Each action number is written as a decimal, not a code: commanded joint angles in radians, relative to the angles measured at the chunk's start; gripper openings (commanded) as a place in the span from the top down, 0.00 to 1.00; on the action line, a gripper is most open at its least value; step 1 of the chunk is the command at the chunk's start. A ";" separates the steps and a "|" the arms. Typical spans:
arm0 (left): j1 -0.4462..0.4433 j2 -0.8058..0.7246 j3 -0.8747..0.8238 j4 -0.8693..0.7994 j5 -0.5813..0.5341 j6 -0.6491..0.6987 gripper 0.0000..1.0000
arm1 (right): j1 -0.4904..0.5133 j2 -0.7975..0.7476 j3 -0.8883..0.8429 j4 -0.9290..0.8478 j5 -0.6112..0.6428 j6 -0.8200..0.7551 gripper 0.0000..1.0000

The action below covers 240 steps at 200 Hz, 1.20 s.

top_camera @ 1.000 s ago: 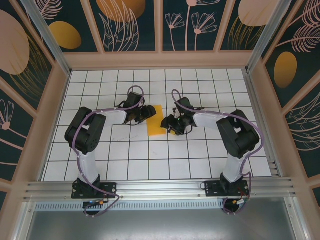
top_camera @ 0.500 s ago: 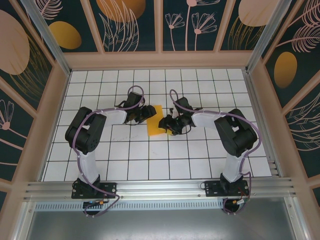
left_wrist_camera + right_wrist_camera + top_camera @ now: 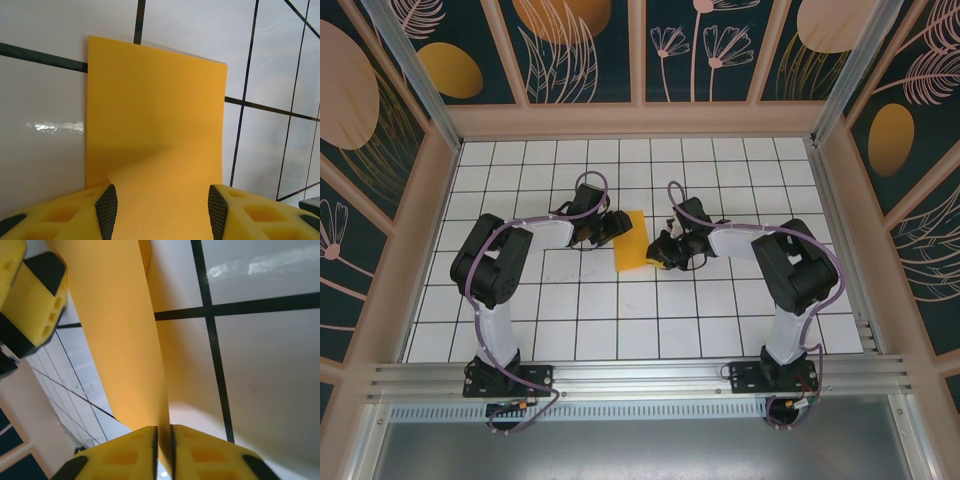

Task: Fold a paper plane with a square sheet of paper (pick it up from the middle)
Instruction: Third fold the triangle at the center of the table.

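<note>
- Top view: paper sheet (image 3: 631, 241) mid-frame on desk (image 3: 620, 320), betw. both pincers.
- Right wrist cam adds: right pincer (image 3: 163, 434) pressed together, pinching sheet edge.
- Left wrist cam: left pincer (image 3: 162, 211) spread, sheet betw. pads (image 3: 106, 212).

High rear overview; two close, low wrist views from opposite sides of the same paper sheet (image 3: 631, 240).

The glossy white table top (image 3: 620, 320), ruled by thin black lines into square tiles, carries an orange-yellow sheet of thin paper (image 3: 631, 240), folded to a narrow rectangle. The sheet lies slantwise across the grid lines, just beyond the table's middle. Most of it lies flat, with one side curling up off the surface.
</note>
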State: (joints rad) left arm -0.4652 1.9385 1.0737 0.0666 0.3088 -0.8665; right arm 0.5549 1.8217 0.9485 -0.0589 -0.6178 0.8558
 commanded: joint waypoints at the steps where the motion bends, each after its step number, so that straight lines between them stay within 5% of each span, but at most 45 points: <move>1: -0.001 0.016 -0.015 -0.035 -0.016 0.000 0.46 | -0.003 -0.040 -0.010 0.010 0.007 0.020 0.89; 59: -0.001 -0.023 -0.012 0.002 0.025 0.008 0.46 | -0.002 -0.033 0.010 -0.032 0.022 0.019 1.00; 143: -0.001 -0.095 -0.038 0.166 0.128 0.035 0.44 | -0.002 -0.038 0.028 -0.147 0.003 -0.059 1.00; 240: -0.001 0.001 -0.008 0.095 0.091 0.052 0.47 | -0.001 -0.024 0.054 -0.159 0.007 -0.053 1.00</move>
State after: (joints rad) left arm -0.4652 1.9087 1.0500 0.1959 0.4152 -0.8421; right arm 0.5552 1.8111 0.9699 -0.1917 -0.6106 0.8101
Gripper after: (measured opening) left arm 0.533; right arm 0.059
